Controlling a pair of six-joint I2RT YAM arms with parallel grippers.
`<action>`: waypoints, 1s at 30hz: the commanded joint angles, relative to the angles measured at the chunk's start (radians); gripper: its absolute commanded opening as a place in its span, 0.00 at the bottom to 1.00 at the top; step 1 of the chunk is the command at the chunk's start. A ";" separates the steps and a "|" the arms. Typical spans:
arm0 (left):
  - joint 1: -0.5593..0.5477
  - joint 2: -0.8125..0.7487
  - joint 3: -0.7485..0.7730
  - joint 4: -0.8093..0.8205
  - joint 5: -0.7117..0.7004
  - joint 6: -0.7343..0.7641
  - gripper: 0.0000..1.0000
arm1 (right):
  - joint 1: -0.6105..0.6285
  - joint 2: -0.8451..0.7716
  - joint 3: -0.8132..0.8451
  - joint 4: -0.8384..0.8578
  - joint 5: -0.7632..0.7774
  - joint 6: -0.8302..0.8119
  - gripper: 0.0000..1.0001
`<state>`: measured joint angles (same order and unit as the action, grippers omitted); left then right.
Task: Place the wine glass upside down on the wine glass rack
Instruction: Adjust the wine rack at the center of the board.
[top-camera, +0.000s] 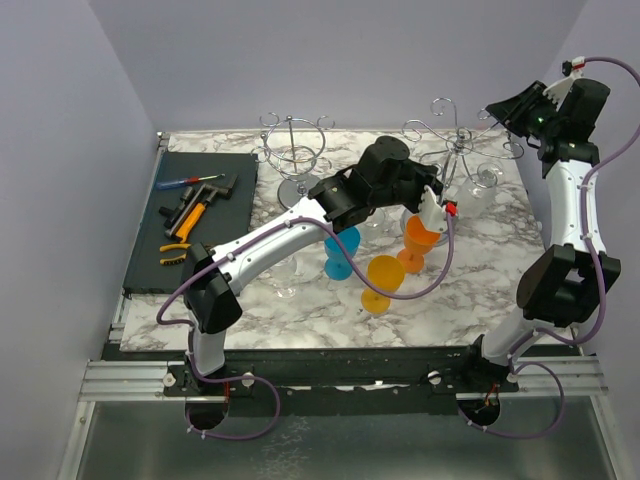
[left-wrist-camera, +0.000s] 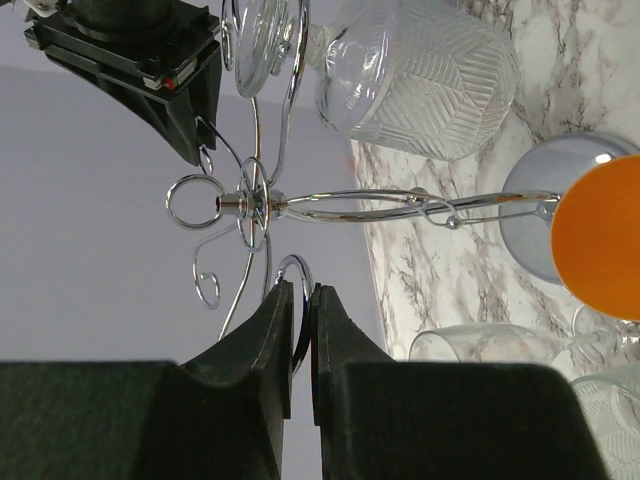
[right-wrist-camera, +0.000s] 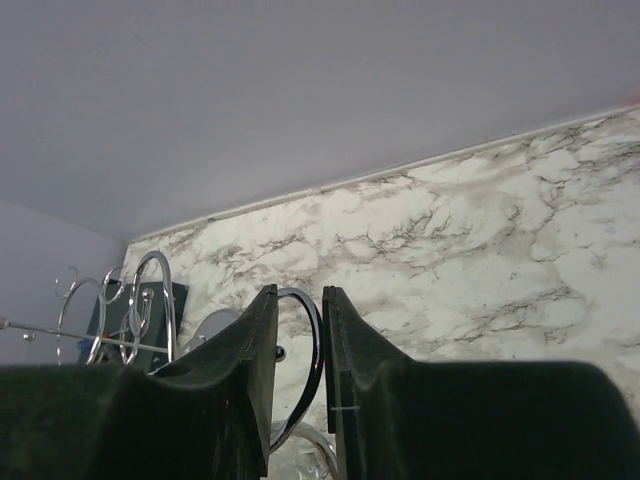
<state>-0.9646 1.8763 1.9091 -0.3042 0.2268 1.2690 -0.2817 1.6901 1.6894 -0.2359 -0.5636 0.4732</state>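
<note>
Marble counter (top-camera: 480, 290), two chrome racks at the back. The wine glass rack (top-camera: 455, 135) in play is the right-hand one; a second rack (top-camera: 295, 150) stands left of it. The clear wine glass (top-camera: 487, 178) hangs bowl-down from an arm on the right side of the wine glass rack. In the left wrist view its ribbed bowl (left-wrist-camera: 420, 75) is off the counter, with the stem running up to the foot among the wire arms. The left arm reaches across the counter. The left end effector (top-camera: 437, 208) sits high at the front of the rack, near its post and well apart from the glass. Its fingers (left-wrist-camera: 280, 330) are drawn almost together with a chrome curl of the rack pinched in the slit between them. The right end effector (top-camera: 495, 110) is held high at the rack's right arm, just above the hanging glass. From its own camera the fingers (right-wrist-camera: 355, 340) stand close, with a chrome loop (right-wrist-camera: 318, 340) in the narrow gap. Cannot tell whether they clamp the loop or only straddle it. A sliver of glass shows below the loop. In front of the rack stand a blue glass (top-camera: 340, 250) and two orange glasses (top-camera: 420, 238) (top-camera: 383, 278). A dark mat (top-camera: 190, 215) with hand tools lies at far left.
</note>
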 joint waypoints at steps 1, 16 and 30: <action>0.002 0.027 0.028 0.033 -0.042 -0.010 0.04 | 0.001 -0.046 -0.017 0.017 -0.026 -0.005 0.22; 0.113 0.115 0.151 0.058 -0.087 -0.070 0.00 | 0.001 -0.195 -0.195 0.089 0.074 0.042 0.03; 0.153 0.184 0.218 0.068 -0.087 -0.099 0.00 | 0.014 -0.356 -0.404 0.142 0.078 0.098 0.02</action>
<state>-0.8249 2.0041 2.0792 -0.3473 0.1886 1.2453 -0.3084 1.3991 1.3315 -0.0669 -0.3302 0.5735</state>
